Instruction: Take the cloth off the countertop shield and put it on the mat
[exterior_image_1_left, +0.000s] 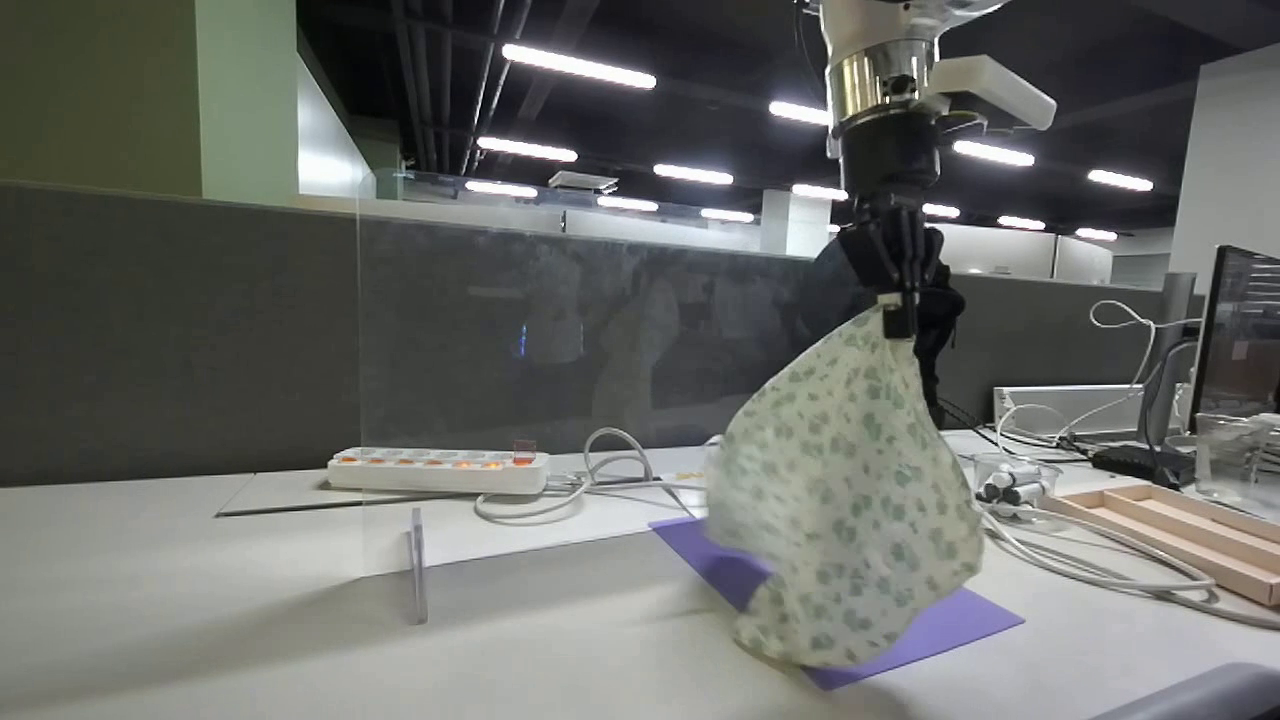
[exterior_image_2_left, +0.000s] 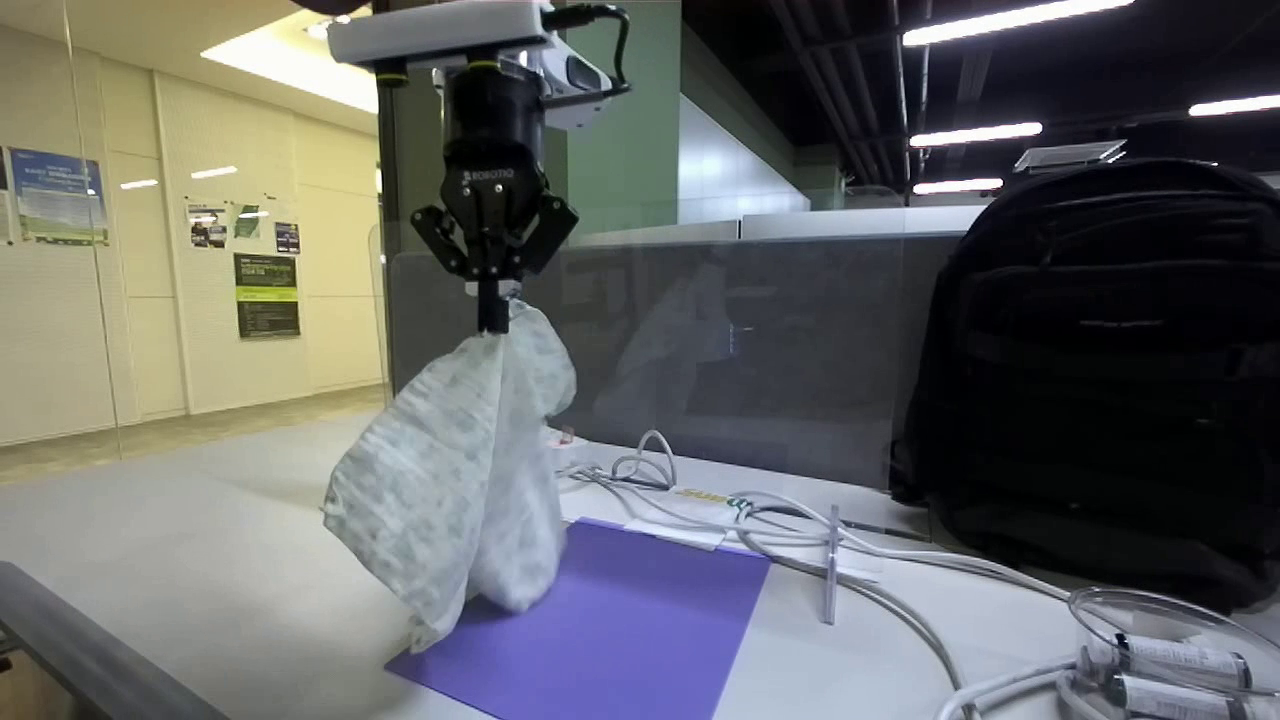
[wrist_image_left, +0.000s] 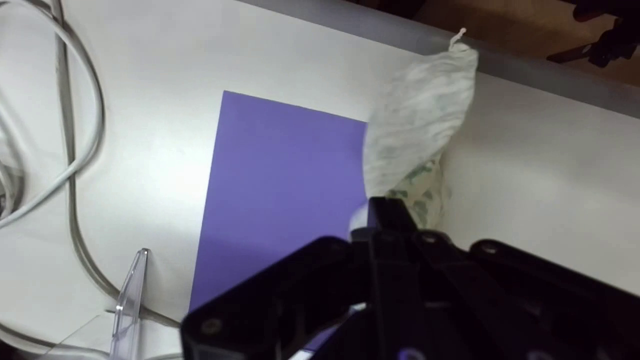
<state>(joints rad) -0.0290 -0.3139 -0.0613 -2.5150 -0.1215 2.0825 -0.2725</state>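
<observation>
Hanging below end effector (exterior_image_2_left: 493, 308): cloth (exterior_image_1_left: 855, 490), pinched at top in fully closed grip.

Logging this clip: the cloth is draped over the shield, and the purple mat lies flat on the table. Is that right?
Not quite: the cloth is not on the shield; it hangs pinched in the gripper, as both exterior views show. The purple mat does lie flat on the table.
</observation>
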